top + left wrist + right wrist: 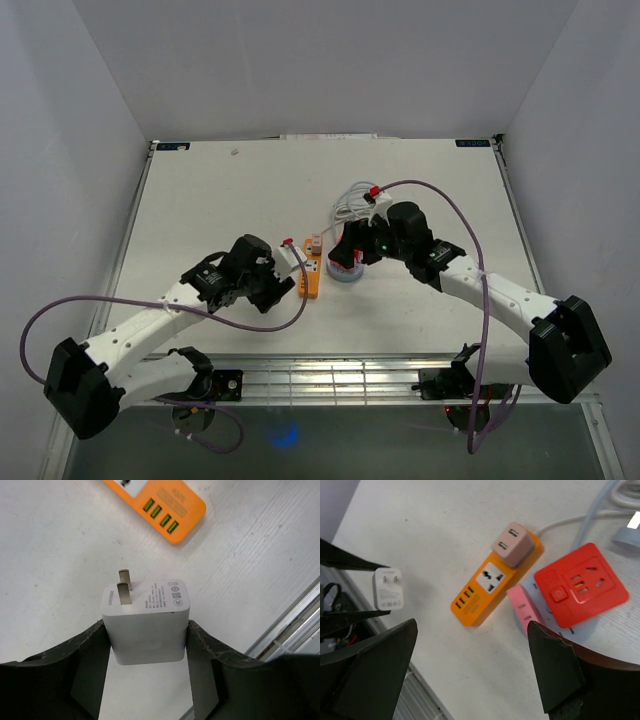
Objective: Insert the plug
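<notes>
The plug point(145, 622) is a white adapter with two flat prongs, and my left gripper point(147, 630) is shut on its sides, holding it well above the table with the prongs pointing away. Ahead of it lies the orange power strip point(165, 507) with several green USB ports. In the top view the plug point(291, 257) sits just left of the orange power strip point(312, 277). A pinkish adapter point(513, 545) occupies one socket of the strip point(487, 592); the socket beside it is free. My right gripper point(470, 655) hangs open over the table near the strip, holding nothing.
A red socket block point(581, 585) and a pink socket block point(524, 608) rest on a pale blue round base point(345, 273) right of the strip. A coiled white cable point(350, 200) lies behind. The table's metal front rail point(295, 625) runs close by.
</notes>
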### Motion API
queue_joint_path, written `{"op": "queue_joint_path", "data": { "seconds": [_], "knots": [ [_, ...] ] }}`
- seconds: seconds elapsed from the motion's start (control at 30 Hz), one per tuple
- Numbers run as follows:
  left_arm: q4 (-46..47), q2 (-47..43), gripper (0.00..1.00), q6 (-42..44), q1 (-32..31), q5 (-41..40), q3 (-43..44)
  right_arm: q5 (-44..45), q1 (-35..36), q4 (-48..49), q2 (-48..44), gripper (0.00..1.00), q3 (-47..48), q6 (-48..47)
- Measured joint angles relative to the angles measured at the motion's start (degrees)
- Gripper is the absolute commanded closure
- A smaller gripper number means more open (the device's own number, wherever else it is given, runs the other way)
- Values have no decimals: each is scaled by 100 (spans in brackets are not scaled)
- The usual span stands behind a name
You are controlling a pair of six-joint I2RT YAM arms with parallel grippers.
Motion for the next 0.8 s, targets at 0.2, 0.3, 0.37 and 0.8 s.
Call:
{"op": "queue_joint_path", "data": {
  "seconds": [0.2,0.3,0.37,0.8],
  "knots": [
    [680,-562,71,264,-11,22,-37,-1384,0,221,219,1,361,133],
    [758,-387,71,413,-11,24,-33,-1912,13,396,407,1,431,275],
    [763,-306,71,503,-11,31,-33,-2100,63,446,520,1,439,348],
    [938,-264,71,765,-28,299,44,-2282,579,317,1405,6,868,542]
  ]
}}
